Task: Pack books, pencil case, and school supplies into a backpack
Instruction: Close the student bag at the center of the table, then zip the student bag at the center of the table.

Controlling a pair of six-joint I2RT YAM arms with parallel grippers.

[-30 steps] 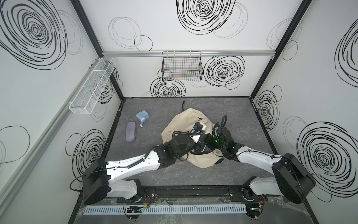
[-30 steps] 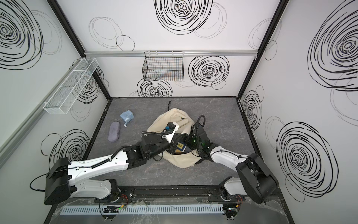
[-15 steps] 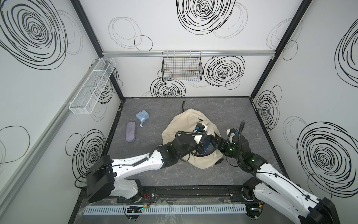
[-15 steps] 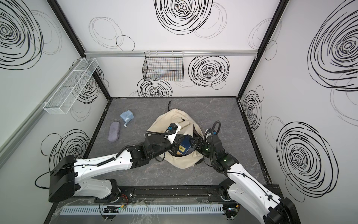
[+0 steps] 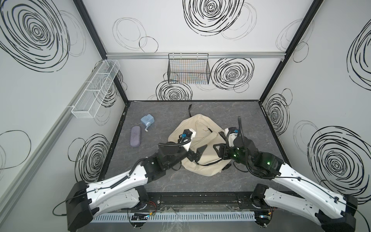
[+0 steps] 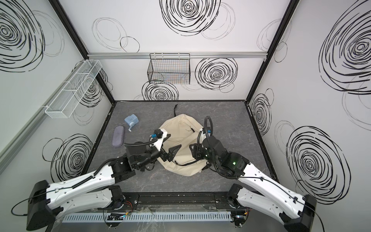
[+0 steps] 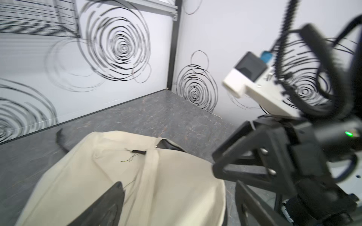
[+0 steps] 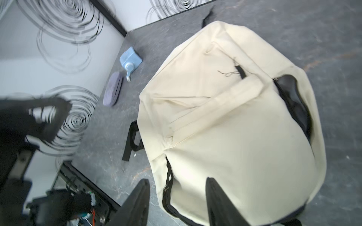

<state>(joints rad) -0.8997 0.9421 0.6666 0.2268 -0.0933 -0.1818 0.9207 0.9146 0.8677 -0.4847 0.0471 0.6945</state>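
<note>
Both top views look steeply down from high over the near edge of the bench, far enough back to hold the whole walled cell, with the backpack at mid-frame. The left wrist view sits low and close over the backpack, facing a far corner and the right end effector. The right wrist view looks down from close above, sharing the backpack, pencil case and sharpener with the top views.

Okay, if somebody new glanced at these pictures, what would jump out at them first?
The cream backpack slumped mid-table, with the left arm and right arm reaching in over it from the near edge. Next, the black spiral scribbles covering every white wall. Off toward the robot's left sit a light blue sharpener and a purple pencil case.
</note>
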